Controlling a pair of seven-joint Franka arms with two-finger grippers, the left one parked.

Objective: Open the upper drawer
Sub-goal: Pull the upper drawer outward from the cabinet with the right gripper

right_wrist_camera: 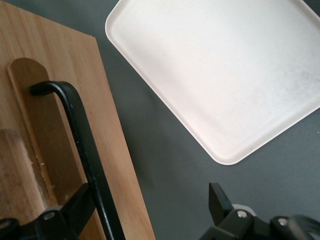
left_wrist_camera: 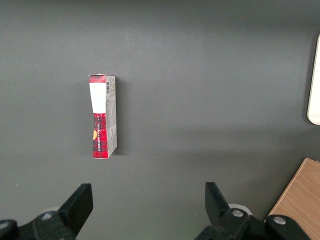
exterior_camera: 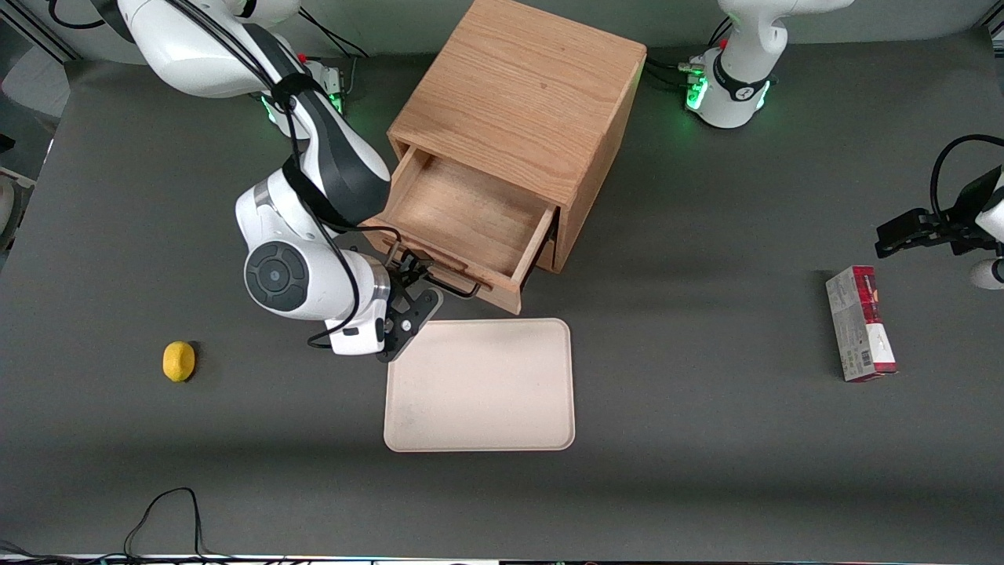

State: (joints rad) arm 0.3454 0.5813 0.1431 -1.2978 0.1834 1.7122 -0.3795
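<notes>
The upper drawer (exterior_camera: 463, 212) stands pulled well out of the wooden cube cabinet (exterior_camera: 518, 102), and its inside is bare. Its thin black wire handle (exterior_camera: 451, 282) runs along the drawer front that faces the front camera. My right gripper (exterior_camera: 416, 282) sits at the handle's end toward the working arm and is open. In the right wrist view the handle (right_wrist_camera: 80, 140) crosses the oak drawer front (right_wrist_camera: 107, 145) and passes close to one finger (right_wrist_camera: 75, 200). The gripper (right_wrist_camera: 150, 197) has its fingers wide apart and grips nothing.
A cream tray (exterior_camera: 480, 384) (right_wrist_camera: 225, 75) lies on the table just nearer the front camera than the drawer. A yellow lemon (exterior_camera: 179, 361) lies toward the working arm's end. A red and grey box (exterior_camera: 859, 322) (left_wrist_camera: 103, 115) lies toward the parked arm's end.
</notes>
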